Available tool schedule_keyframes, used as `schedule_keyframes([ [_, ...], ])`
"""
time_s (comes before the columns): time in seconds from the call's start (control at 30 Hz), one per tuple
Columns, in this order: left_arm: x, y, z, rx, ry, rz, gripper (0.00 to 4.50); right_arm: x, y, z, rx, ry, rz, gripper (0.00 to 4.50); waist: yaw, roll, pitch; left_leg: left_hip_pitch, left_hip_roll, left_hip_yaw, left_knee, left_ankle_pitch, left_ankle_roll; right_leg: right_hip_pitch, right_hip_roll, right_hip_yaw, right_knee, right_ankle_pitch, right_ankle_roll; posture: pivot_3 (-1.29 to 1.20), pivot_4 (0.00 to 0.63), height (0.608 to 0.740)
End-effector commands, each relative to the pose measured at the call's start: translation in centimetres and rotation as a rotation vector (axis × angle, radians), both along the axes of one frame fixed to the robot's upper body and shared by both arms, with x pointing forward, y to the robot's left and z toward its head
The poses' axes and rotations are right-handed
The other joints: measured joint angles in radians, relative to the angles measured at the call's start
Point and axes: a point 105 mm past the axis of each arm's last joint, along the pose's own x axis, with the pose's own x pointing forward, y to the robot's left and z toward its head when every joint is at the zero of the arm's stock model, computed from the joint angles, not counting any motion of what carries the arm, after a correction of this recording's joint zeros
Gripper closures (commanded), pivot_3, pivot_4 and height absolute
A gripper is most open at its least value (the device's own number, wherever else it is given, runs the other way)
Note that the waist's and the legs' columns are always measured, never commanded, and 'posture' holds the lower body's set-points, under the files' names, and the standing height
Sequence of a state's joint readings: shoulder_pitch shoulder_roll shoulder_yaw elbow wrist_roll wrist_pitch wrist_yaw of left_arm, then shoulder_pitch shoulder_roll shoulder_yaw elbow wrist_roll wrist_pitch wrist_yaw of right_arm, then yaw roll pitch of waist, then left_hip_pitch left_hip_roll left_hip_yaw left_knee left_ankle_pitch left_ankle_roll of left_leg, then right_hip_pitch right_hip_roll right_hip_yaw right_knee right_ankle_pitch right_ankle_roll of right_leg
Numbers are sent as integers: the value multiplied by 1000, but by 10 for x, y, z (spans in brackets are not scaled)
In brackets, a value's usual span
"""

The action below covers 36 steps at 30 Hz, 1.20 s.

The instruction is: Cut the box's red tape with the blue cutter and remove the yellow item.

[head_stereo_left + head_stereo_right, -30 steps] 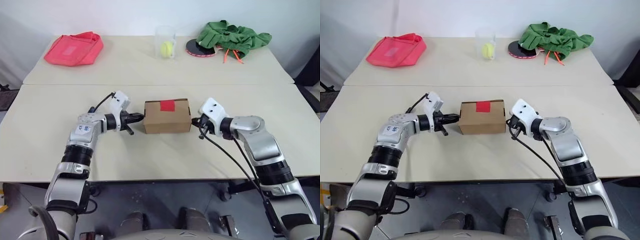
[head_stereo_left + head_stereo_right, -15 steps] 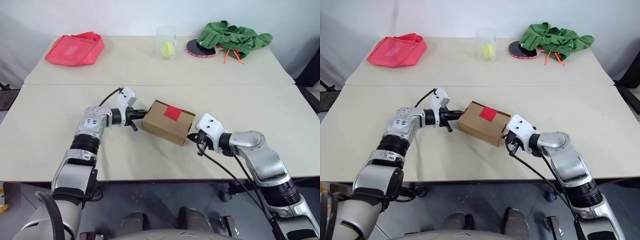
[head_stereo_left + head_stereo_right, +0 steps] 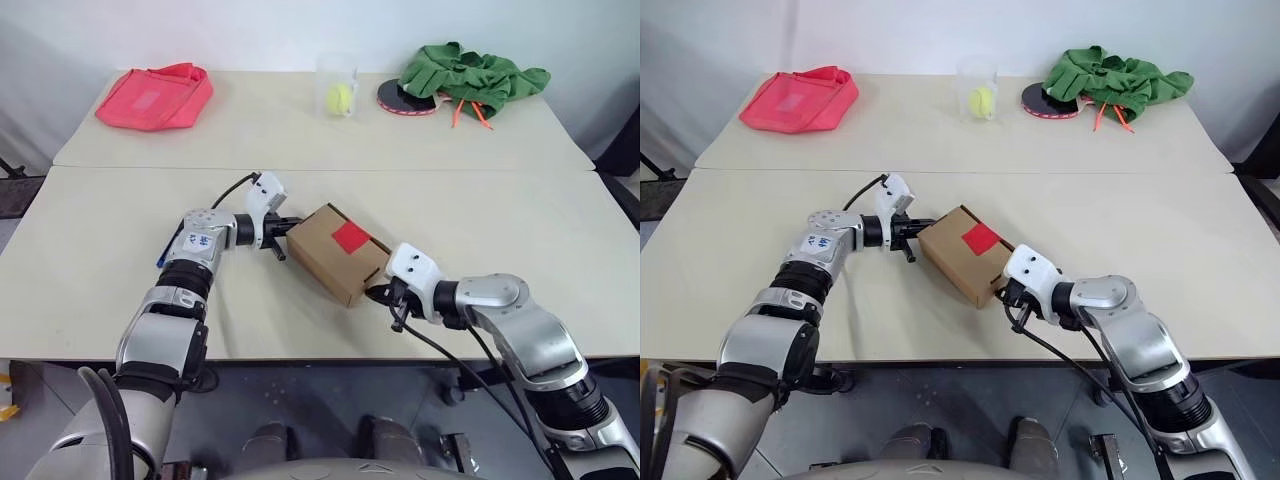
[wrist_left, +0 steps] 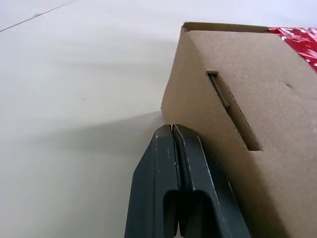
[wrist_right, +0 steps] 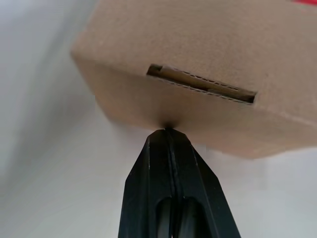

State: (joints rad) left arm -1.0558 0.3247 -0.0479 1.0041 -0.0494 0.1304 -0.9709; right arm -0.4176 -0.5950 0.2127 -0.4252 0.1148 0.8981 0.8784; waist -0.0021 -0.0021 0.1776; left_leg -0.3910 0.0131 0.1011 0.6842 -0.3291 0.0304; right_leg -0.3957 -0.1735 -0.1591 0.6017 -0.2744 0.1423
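Observation:
The box (image 3: 338, 254) lies skewed on the table, its red tape (image 3: 350, 237) on top. My left gripper (image 3: 285, 228) is shut, tips against the box's far left end (image 4: 213, 99). At the near right end (image 5: 198, 84) my right gripper (image 3: 378, 293) is also shut, its tips touching the cardboard just below a slot. A slim blue sliver (image 3: 161, 258) peeks from beside my left forearm; it looks like the blue cutter, mostly hidden. The yellow item peeks in at the far left, by the floor.
At the table's back lie a red-pink bag (image 3: 155, 97), a clear cup with a yellow-green ball (image 3: 337, 88), a green cloth (image 3: 470, 75) and a red-rimmed black disc (image 3: 405, 100). A seam (image 3: 120, 168) joins the two tabletops.
The box has swung from square to skewed, its right end coming toward me. My right gripper drew back with that end; my left gripper followed the other end forward and rightward.

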Motion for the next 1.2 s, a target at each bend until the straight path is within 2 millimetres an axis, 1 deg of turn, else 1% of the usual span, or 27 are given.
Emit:
schedule_keyframes([
  [0.03, -13, -39, -4, 7, 19, -163, 4457, -2, 9, 21, 32, -91, 38, 4500, 1, 0, 0, 0, 0, 0, 0, 0, 0, 0, 0, 0, 0, 0, 0, 0, 150, 740],
  [0.2, -14, -49, -3, 12, 18, -197, 4457, 6, -5, 23, 0, -108, -7, 4500, 6, -1, 0, 0, -1, 0, 0, 0, 0, 0, 0, 0, 0, 0, 0, 0, 150, 740],
  [0.43, -17, -55, -5, 15, 24, -223, 4457, 11, -23, 23, -32, -119, -61, 4500, 5, -1, 0, 0, 0, 0, 0, 0, 0, 1, 0, 0, 0, 0, 0, 0, 150, 740],
  [0.53, -18, -54, -6, 22, 30, -227, 4457, 14, -32, 23, -46, -131, -92, 4500, 6, -1, 0, 0, -1, 0, 0, 0, 0, 1, 0, 0, 0, 0, 0, 0, 150, 740],
  [0.73, -20, -52, -16, 59, 42, -237, 4457, 15, -38, 29, -43, -140, -113, 4500, 6, -1, 0, 0, -1, 0, 1, 0, 0, 1, 0, 0, 0, 0, 0, 0, 150, 740],
  [0.87, -20, -53, -18, 67, 36, -234, 4457, 14, -43, 31, -54, -138, -121, 4500, 6, -1, 0, 0, 0, 0, 1, 0, 0, 1, 0, 0, -1, 0, 0, 0, 150, 740],
  [1.0, -15, -46, -15, 65, 21, -198, 4457, 8, -50, 35, -71, -138, -131, 4500, 6, -1, 0, 0, 0, 0, 1, 0, 0, 1, 0, 0, -1, 0, 0, 0, 150, 740],
  [1.1, -11, -35, -12, 68, 10, -167, 4457, 1, -55, 38, -85, -125, -139, 4500, 6, -1, 0, 0, 0, 0, 1, 0, 0, 1, 0, 0, -1, 0, 0, 0, 150, 740],
  [1.13, -10, -31, -11, 69, 8, -154, 4457, -2, -56, 36, -89, -116, -142, 4500, 6, -1, 0, 0, 0, 0, 1, 0, 0, 1, 0, 0, -1, 0, 0, 0, 150, 740],
  [1.2, -9, -29, -11, 66, 5, -148, 4457, -5, -56, 34, -87, -106, -144, 4500, 5, -2, 1, 0, 0, 0, 1, 0, 0, 1, 0, 0, -1, 0, 0, 0, 150, 740],
])
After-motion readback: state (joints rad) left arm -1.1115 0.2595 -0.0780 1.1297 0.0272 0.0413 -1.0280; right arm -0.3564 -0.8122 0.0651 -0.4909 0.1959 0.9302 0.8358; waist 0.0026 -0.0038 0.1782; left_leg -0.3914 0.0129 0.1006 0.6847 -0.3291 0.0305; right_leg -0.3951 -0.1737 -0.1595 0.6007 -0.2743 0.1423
